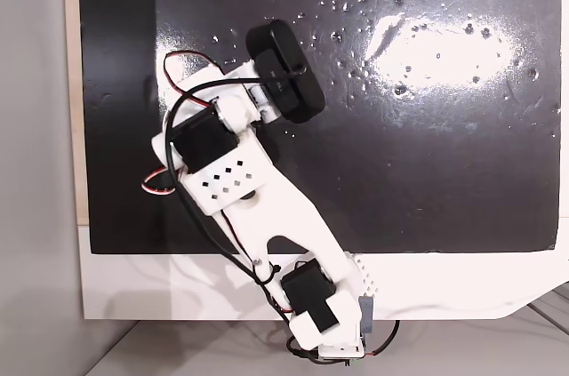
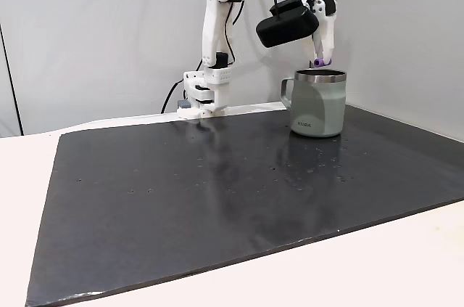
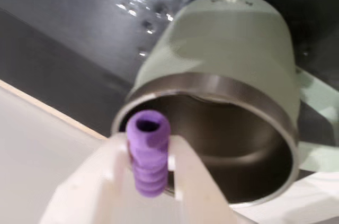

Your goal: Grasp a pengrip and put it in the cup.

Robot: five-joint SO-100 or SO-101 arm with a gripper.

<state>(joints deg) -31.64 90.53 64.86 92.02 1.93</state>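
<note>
One pengrip (image 3: 150, 152) clamped in tool (image 3: 151, 181) | above cup (image 3: 228, 102) rim, near edge | centre over mouth, then release

black mat (image 2: 217, 198): glossy, speckled with droplets | white table (image 2: 406, 263): under mat | grey wall (image 2: 101, 31): behind

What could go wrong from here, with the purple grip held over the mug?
1. In the wrist view the pengrip sits over the near rim of the cup, not its centre; released now, it might clip the rim and bounce onto the mat.
2. In a fixed view the gripper hangs just above the rim; descending further could knock the cup.
</note>
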